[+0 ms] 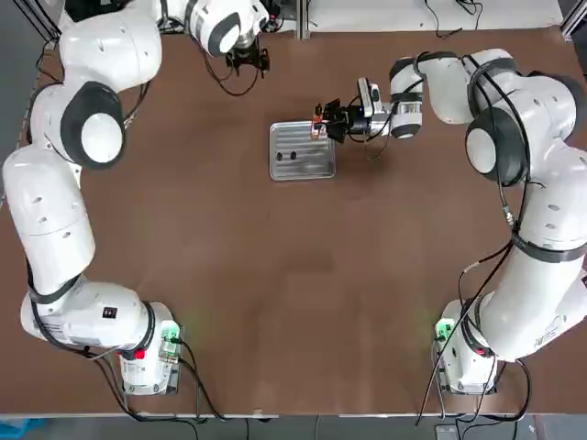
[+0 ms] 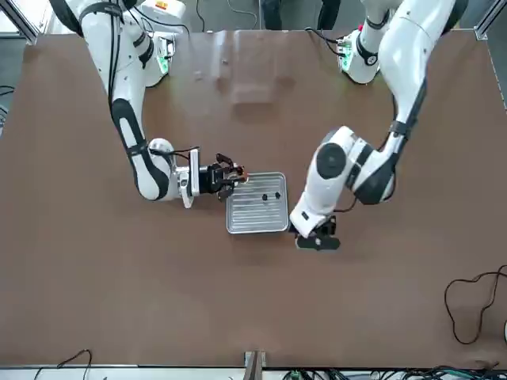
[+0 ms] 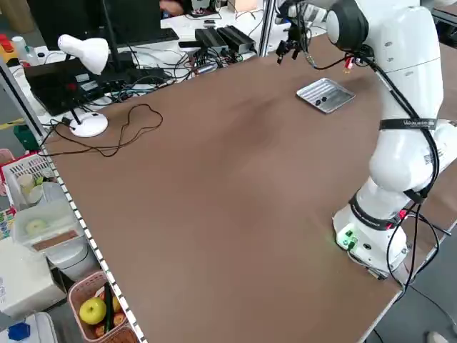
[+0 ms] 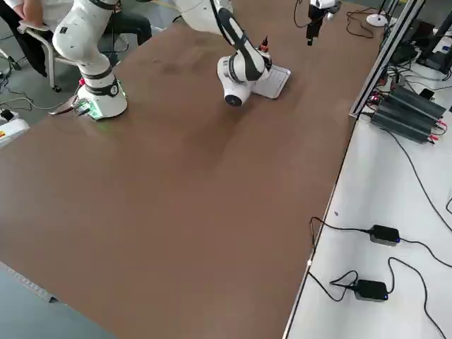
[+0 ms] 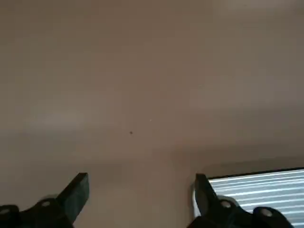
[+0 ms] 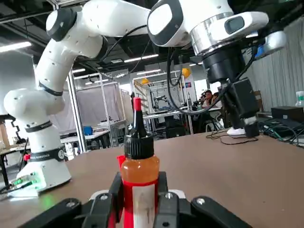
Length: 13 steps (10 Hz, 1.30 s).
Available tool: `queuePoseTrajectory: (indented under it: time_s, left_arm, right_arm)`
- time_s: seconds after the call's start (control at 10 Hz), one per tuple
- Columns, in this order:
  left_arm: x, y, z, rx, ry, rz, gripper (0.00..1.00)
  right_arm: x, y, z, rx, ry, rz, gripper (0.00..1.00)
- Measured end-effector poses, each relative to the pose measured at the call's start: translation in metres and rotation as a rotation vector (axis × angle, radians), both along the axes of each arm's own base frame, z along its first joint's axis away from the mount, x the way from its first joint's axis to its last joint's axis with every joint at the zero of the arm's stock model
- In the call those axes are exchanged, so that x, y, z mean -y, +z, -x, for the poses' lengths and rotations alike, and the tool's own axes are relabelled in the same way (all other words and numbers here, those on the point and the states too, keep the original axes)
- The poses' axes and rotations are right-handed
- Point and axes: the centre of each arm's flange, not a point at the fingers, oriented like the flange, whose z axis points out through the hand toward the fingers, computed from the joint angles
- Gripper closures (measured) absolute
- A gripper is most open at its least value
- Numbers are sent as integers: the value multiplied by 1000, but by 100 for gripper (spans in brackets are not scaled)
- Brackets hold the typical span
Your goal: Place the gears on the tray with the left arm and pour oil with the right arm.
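My right pincer [image 1: 320, 121] is pressed together on the small orange oil bottle with the red band and dark pointed cap [image 6: 137, 166]. In my right wrist view the bottle stands upright between my fingers [image 6: 164, 194], spout [image 6: 137, 114] up, so nothing has been tipped out yet. I hold it low on the body, I judge, so that the spout stays clear and I can turn my wrist to pour.

From overhead, that pincer reaches in level from my right arm's side and stops at the near corner of the small square silvery metal tray with the ribbed surface [image 1: 316, 170], the bottle right at the tray's rim. That puts the spout beside its target, so a tilt should send the oil onto the tray and not onto the brown table [image 1: 293, 275].

On the tray lie the two tiny dark round gears [image 1: 287, 155], close together in its left half and apart from the bottle. They look set down already, so the placing part seems done and the pouring is what remains.

Farther off, my left pincer [image 1: 248, 60] hangs above bare table beyond the tray, fingers [image 5: 71, 194] spread wide with nothing between them, only a corner of the tray showing in its wrist view. I judge it is out there to leave room for my right arm.
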Motion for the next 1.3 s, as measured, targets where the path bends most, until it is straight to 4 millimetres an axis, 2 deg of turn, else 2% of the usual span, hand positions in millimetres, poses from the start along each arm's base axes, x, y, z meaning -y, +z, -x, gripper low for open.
queuePoseTrajectory:
  time_s: [0.3, 0.7, 1.0, 1.2, 1.3]
  left_arm:
    - [-71, 26, -35, -11, -87, 21, 1]
    - [-134, 52, -53, -65, -159, 47, 1]
    - [-191, 66, -48, -188, -223, 60, 1]
    - [-229, 86, -41, -265, -199, 60, 1]
    - [-239, 105, -36, -274, -172, 36, 1]
  right_arm:
    - [-20, -6, 12, -108, -10, 41, 69]
    - [-44, -15, 32, -271, -4, 98, 69]
    - [-53, -22, 50, -435, 2, 95, 69]
    - [-65, -18, 55, -548, -26, 47, 69]
    - [-75, -18, 61, -615, -33, 27, 69]
